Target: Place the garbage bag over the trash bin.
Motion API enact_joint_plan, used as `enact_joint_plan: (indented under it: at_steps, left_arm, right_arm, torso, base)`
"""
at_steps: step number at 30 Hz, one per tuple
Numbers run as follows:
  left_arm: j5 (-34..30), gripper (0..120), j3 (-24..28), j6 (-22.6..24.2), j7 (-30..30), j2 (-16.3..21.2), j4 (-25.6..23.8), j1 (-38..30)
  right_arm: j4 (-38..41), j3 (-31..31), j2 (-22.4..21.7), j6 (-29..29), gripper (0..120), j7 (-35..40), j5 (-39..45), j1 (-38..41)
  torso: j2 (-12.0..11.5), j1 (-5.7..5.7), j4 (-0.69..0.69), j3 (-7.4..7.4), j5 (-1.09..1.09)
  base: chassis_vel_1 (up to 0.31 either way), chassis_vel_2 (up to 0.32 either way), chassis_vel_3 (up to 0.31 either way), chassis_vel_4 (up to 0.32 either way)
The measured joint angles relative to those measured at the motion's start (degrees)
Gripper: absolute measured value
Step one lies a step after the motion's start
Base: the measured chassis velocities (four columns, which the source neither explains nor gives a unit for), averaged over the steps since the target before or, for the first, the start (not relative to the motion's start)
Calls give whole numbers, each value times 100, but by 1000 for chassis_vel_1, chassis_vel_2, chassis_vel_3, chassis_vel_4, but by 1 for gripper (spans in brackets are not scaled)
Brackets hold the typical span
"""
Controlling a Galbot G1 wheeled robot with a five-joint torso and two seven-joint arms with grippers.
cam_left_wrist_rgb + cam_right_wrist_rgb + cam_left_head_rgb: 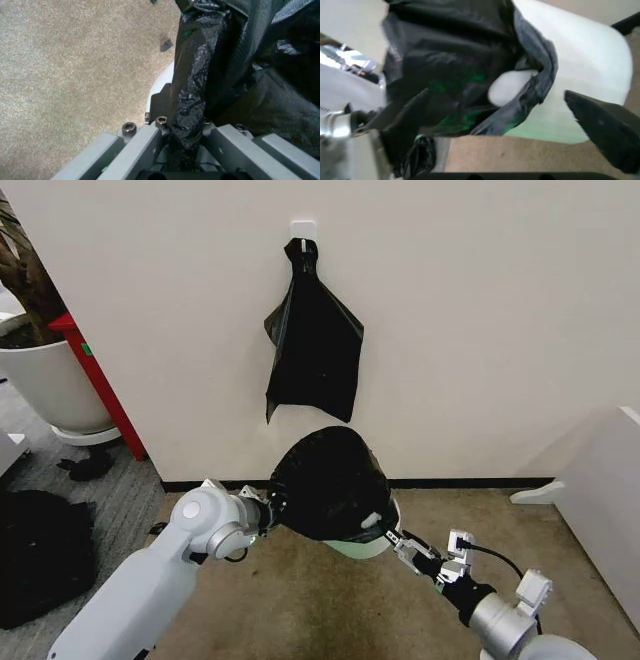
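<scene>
The garbage bag [330, 480] is draped over the top of the trash bin [372, 544], which stands on the carpeted floor just in front of the wall, and both arms are in on it.

On the left, the left end effector [270, 508] is clamped on a bunched fold of the bag's edge. The left wrist view shows it plainly, black film [192, 86] pinched between the jaws and running up and away, with a sliver of the bin's white wall [161, 84] just beside it.

On the right, the right end effector [392, 535] sits at the bin's rim. In the right wrist view one dark finger [605, 127] stands off the bin's white wall [580, 63] with nothing between the fingers, so it reads as open and empty.

That view also shows the catch: a patch of white rim [512, 86] poking out where the bag's edge has ridden up. So I'd call the job well along but not finished.

To do this step well, the left keeps its pinch and holds the film taut, not yanking, because this plastic is thin and could tear. The right needs to catch the loose hem near that bare patch and draw it down outside the rim. The bin looks light, so pull downward rather than sideways, or it may tip or skid on the carpet.

Another black bag [315, 340] hangs from a wall hook [303, 227] above, out of play.
</scene>
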Motion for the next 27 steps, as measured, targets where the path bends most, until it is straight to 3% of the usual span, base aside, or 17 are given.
enact_joint_plan:
  at_steps: [6, 11, 22, 27]
  left_arm:
    - [-28, 0, 20, 20, 0, 3, -57, -25]
    - [-66, 0, 27, 28, -2, 39, -230, -42]
    - [-98, 0, 14, 24, 9, 53, -405, -29]
    - [-94, 0, 11, 57, 31, 86, -438, -17]
  right_arm:
    - [-237, -100, 34, 1, 100, 239, -11, 222]
    - [-872, -204, 39, 54, 100, 309, -308, 383]
    - [-955, -183, -37, 65, 100, 280, -477, 329]
    - [-613, -118, -55, 137, 100, 253, -559, 163]
  torso:
    - [0, 0, 0, 0, 0]
    - [-1, 0, 0, 0, 1]
    - [-1, 0, 0, 0, 0]
    - [-1, 0, 0, 0, 0]
  base:
    - [0, 0, 0, 0]
    - [0, 0, 0, 0]
    - [0, 0, 0, 0]
    - [0, 0, 0, 0]
